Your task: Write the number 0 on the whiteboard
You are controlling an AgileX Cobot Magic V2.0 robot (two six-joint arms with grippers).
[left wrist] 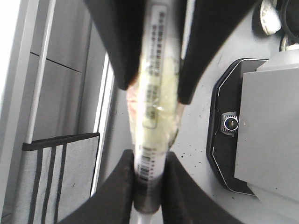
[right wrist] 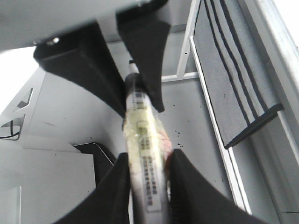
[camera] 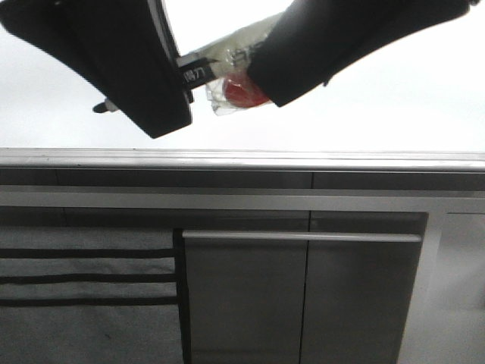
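A marker [camera: 198, 73] wrapped in clear tape, with a red part [camera: 241, 91], is held between both grippers in front of the whiteboard [camera: 379, 106]. The whiteboard is glossy white with a grey frame edge [camera: 303, 161] along its bottom. My left gripper [camera: 176, 82] is shut on the marker's dark end [left wrist: 147, 184]. My right gripper [camera: 264, 72] is shut on the taped, labelled body [right wrist: 147, 177]. A small dark end [camera: 101, 108] pokes out beyond the left gripper. No number 0 shows on the board; the arms hide part of it.
Grey cabinet panels [camera: 303, 303] with a horizontal metal bar [camera: 303, 236] stand below the board. A grey cloth with black stripes [camera: 83, 288] hangs at lower left. The left wrist view shows a black base with a small camera [left wrist: 230, 123] on the speckled grey surface.
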